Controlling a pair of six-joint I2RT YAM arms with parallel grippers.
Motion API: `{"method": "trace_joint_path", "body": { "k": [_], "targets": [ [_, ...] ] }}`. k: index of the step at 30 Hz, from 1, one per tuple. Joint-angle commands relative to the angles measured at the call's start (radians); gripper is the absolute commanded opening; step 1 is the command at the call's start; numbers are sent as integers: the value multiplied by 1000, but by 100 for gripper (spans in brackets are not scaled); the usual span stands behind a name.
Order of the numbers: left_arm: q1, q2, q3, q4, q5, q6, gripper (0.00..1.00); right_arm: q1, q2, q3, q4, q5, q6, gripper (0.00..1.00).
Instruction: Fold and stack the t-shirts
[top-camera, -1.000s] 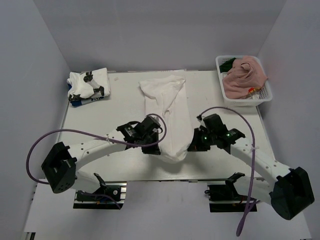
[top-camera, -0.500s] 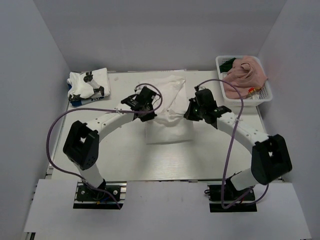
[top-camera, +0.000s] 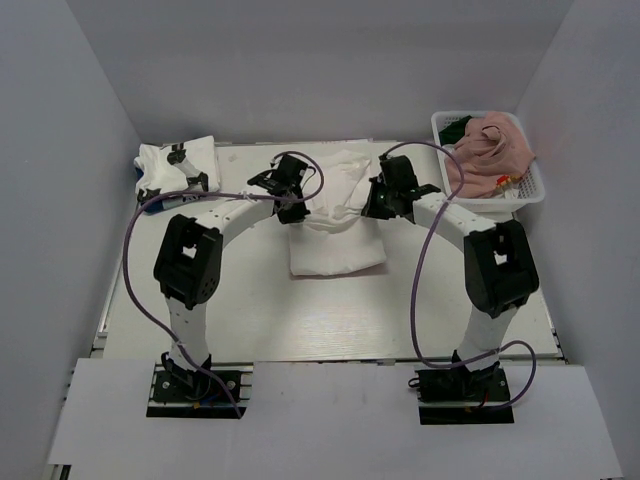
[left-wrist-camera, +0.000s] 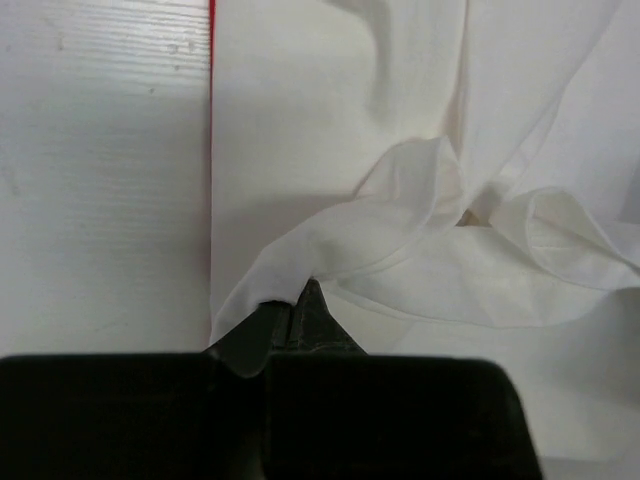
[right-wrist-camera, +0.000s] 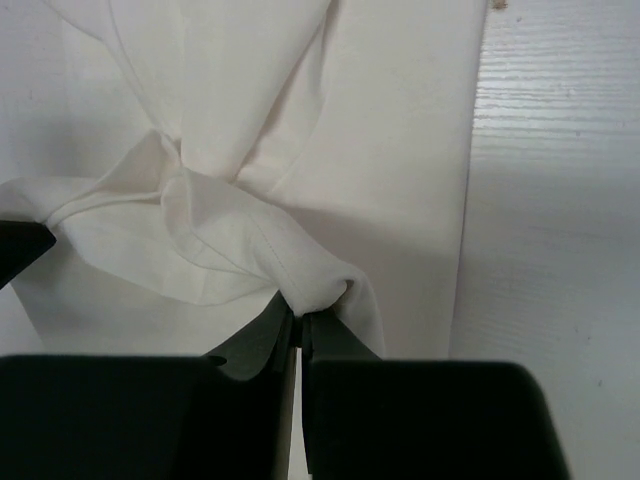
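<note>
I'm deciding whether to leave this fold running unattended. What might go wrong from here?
1. The left claw and right claw each pinch only a small bit of the white shirt, and the cloth bunches and sags between them. Once let go, the top layer may land creased or crooked.
2. The right arm reaches close by the basket, so a wider swing might nudge it.

Left arm (top-camera: 225, 213), right arm (top-camera: 450, 215): white links, black joint housings. Purple cable (top-camera: 128, 255) looping off each arm. Black bases (top-camera: 190, 385) bolted at near edge. Left gripper (left-wrist-camera: 290, 318), right gripper (right-wrist-camera: 298, 325): dark matte fingers, black body.
</note>
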Motion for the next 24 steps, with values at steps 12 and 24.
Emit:
{"method": "trace_joint_path", "body": {
  "k": [12,24],
  "targets": [
    [24,-66,-5,63,63,162,100,-29,-9,59,-30,-106,-73,90],
    [24,-407,-342,11,-68,40,100,34,46,-15,187,-396,-39,90]
  ]
}}
